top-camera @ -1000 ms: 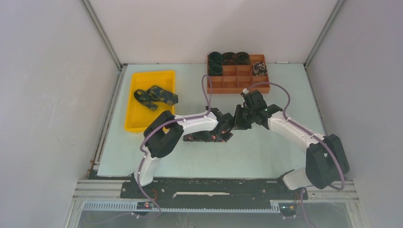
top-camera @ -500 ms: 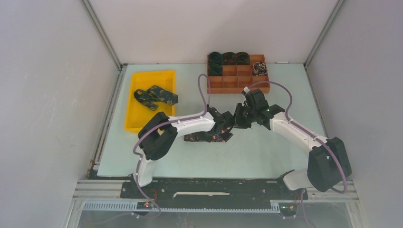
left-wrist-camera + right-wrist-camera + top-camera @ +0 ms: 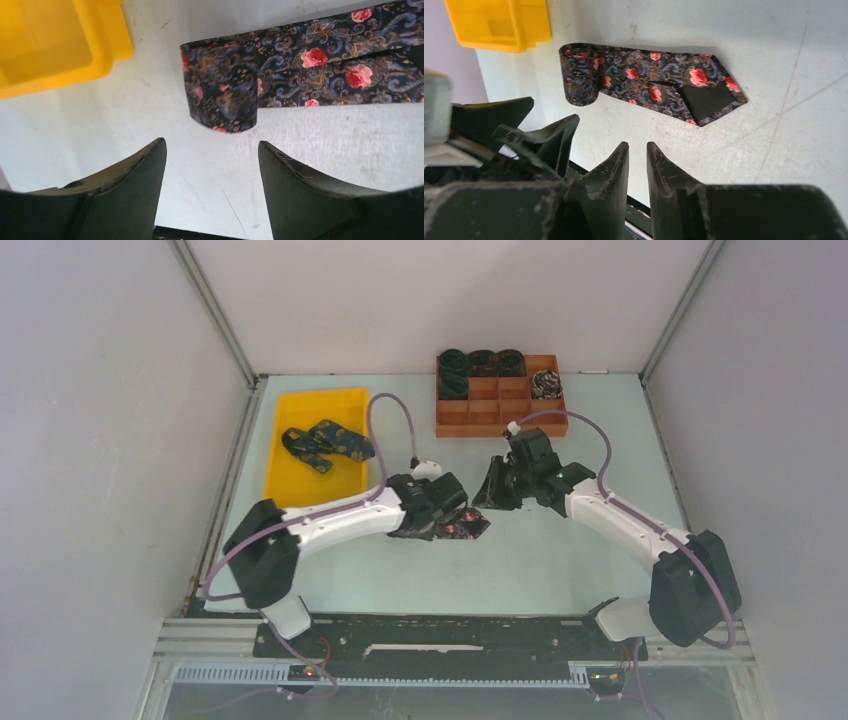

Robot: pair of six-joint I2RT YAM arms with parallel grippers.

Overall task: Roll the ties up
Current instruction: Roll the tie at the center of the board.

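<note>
Half-rolled tie (image 3: 649, 82) lies on table (image 3: 734, 30). Left gripper (image 3: 211, 145) stands wide apart, empty; right gripper (image 3: 637, 146) nearly together, slim gap, empty.

Table (image 3: 520, 560): tie (image 3: 651, 82), yellow bin (image 3: 285, 490), orange tray (image 3: 485, 412)

Yellow tray (image 3: 300, 495) at the table's (image 3: 560, 560) left, orange compartmented box (image 3: 500, 416) at its far edge.

The tie (image 3: 649, 75) is patterned woven cloth with a soft sheen and a plain matt black lining. The yellow tray (image 3: 50, 45) is smooth, glossy plastic. The pale surface (image 3: 325, 150) is matt and scuffed. The jaws of the left gripper (image 3: 211, 144) and right gripper (image 3: 638, 145) are matt black plastic.
</note>
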